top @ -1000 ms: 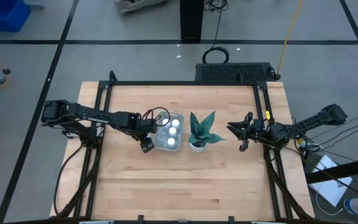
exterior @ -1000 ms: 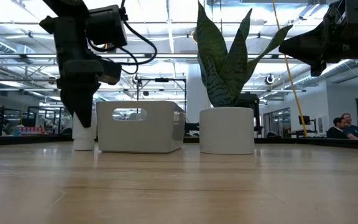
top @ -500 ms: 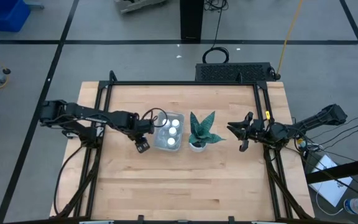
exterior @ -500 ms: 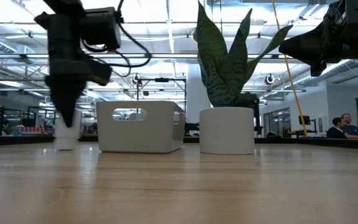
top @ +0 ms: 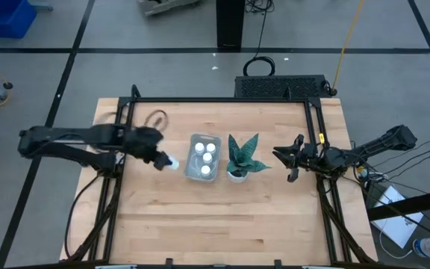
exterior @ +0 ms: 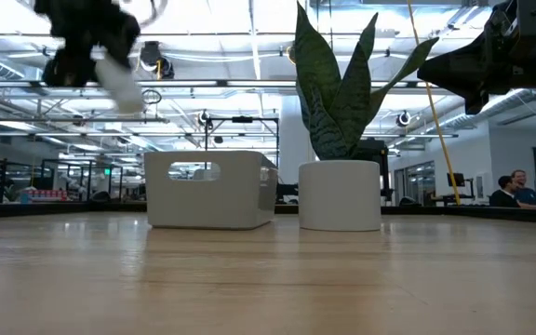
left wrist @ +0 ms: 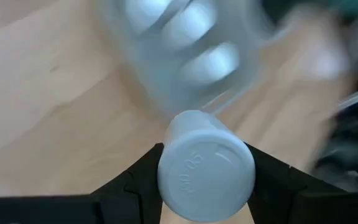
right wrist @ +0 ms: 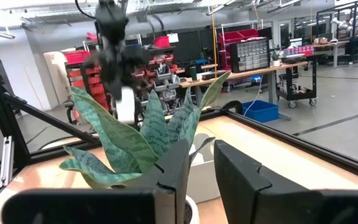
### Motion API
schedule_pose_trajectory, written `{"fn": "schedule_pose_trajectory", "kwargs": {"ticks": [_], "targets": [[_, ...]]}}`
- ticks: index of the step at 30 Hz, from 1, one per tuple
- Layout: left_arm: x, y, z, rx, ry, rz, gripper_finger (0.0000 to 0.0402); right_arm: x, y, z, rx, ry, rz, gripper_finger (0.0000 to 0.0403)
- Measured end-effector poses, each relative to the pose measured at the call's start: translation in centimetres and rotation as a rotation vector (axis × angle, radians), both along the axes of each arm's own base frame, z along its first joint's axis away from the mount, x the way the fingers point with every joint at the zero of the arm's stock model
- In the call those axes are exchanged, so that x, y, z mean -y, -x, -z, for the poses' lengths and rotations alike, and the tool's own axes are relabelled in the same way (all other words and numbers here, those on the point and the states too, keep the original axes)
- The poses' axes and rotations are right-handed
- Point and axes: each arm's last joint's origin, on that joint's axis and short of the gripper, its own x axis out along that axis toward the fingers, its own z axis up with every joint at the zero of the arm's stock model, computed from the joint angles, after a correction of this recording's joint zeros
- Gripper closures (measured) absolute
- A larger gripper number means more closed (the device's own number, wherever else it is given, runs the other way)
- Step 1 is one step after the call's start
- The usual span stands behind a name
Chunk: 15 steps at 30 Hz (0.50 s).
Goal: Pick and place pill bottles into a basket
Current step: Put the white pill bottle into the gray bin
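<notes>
My left gripper [top: 161, 161] is shut on a white pill bottle [top: 172, 163], held high above the table to the left of the basket; in the low view the bottle [exterior: 121, 82] shows tilted and blurred. The pale grey-blue basket [top: 202, 157] stands on the table's middle with four white bottles [top: 209, 148] standing in it. It also shows in the low view [exterior: 212, 189]. My right gripper [top: 291, 158] waits nearly shut and empty, off the table right of the plant. My left gripper pinches the bottle by its round sides [left wrist: 166, 168] between its two fingers, one finger [left wrist: 263, 177] on each side. The bottle's round end [left wrist: 205, 173] faces the wrist camera. The bottle is lifted clear of the table and tilted.
A white pot with a green spiky plant [top: 241, 157] stands just right of the basket, between it and my right gripper; its leaves [exterior: 338, 93] rise tall. Bare wooden table lies toward the near edge.
My left gripper, shut on the bottle, has first slid it along the table toward the left edge, away from the basket's left wall. It has then lifted it high and clear of the table, and has tipped, so the bottle now hangs tilted.
</notes>
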Motion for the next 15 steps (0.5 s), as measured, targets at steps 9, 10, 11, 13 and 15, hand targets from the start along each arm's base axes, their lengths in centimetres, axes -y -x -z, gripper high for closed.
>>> {"fn": "schedule_pose_trajectory", "kwargs": {"ticks": [9, 10, 11, 13, 15], "targets": [[-0.4, 3.4, -6.7, 0.618, 0.077, -0.305, 0.0222, 0.0, 0.1, -0.4, 0.064, -0.070, -0.007, 0.0332], [-0.4, 3.6, -7.1, 0.666, 0.080, -0.323, 0.0222, 0.0, 0.1, -0.6, 0.096, -0.122, -0.013, 0.0332], [-0.5, 3.7, -7.6, 0.712, 0.079, -0.338, 0.0222, 0.0, 0.1, -0.8, 0.125, -0.170, -0.019, 0.0332], [-0.6, 3.7, -8.3, 0.792, 0.077, -0.364, 0.0222, 0.1, 0.2, -1.3, 0.193, -0.222, -0.025, 0.0332], [-0.6, 3.6, -8.8, 0.848, 0.066, -0.381, 0.0222, 0.2, 0.5, -2.2, 0.293, -0.258, -0.030, 0.0332]]}}
